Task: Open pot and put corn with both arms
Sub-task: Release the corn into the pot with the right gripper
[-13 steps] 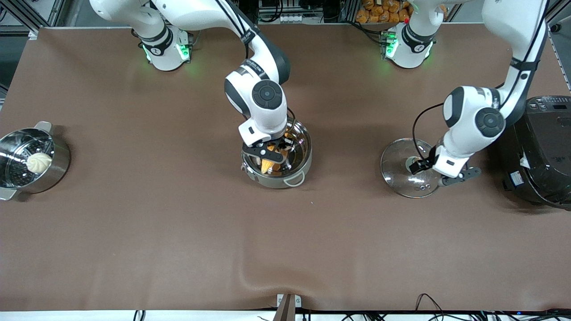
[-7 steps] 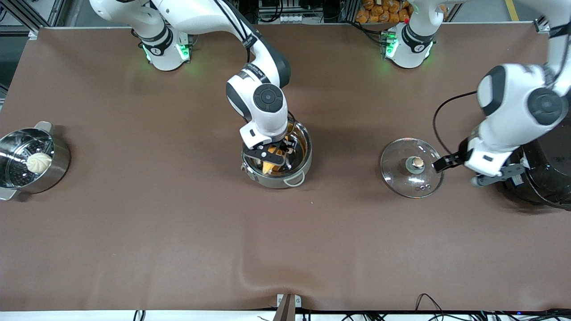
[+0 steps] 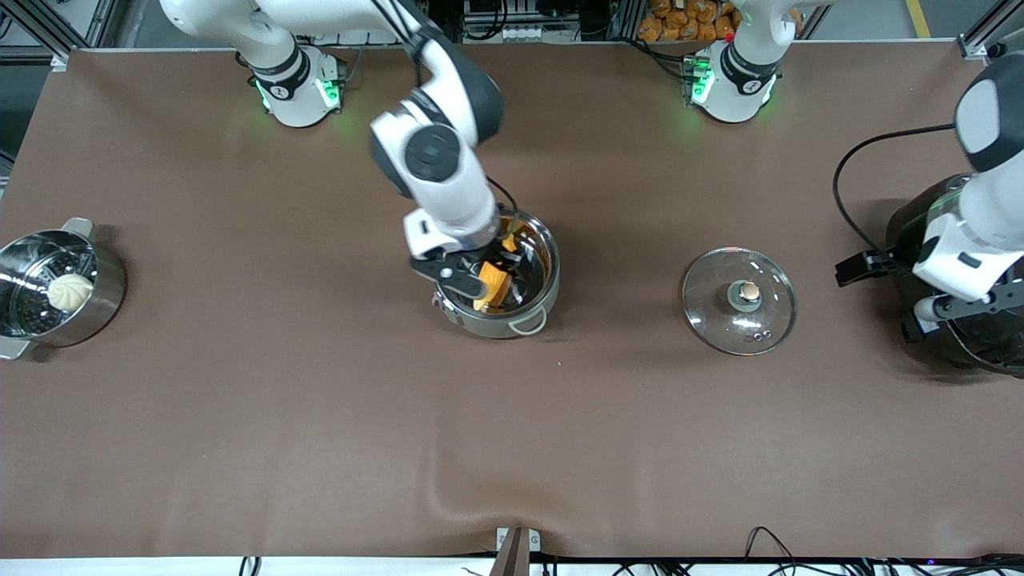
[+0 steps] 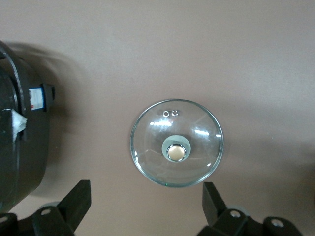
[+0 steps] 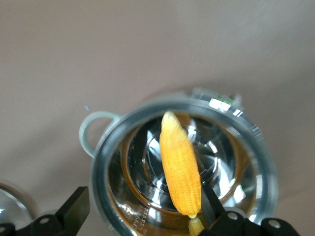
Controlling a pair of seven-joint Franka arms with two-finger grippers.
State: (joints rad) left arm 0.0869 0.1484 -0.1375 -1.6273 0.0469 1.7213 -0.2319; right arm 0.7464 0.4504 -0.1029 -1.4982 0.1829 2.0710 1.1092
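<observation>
Corn (image 5: 180,167) in open pot (image 3: 538,310), apparently free of right end effector (image 5: 142,211).

Two arms, each with one gripper: left (image 3: 952,308), right (image 3: 464,276); one pot (image 3: 536,308), one lid (image 3: 738,300), one corn (image 3: 492,282), one steamer (image 3: 96,312), one bun (image 3: 70,291), one rice cooker (image 3: 984,344)

1. Front view: even overhead light, bright; soft short shadows under both arms on the brown table (image 3: 240,416).
2. Green LED glow at both arm bases.
3. Glare: specular spots on the glass lid (image 4: 177,142) and on the pot (image 5: 256,142) rim.
4. Right wrist view is motion-blurred; the corn (image 5: 180,167) is soft-edged.
5. Left wrist view is sharper; the rice cooker (image 4: 19,147) is dark, with little detail.
</observation>
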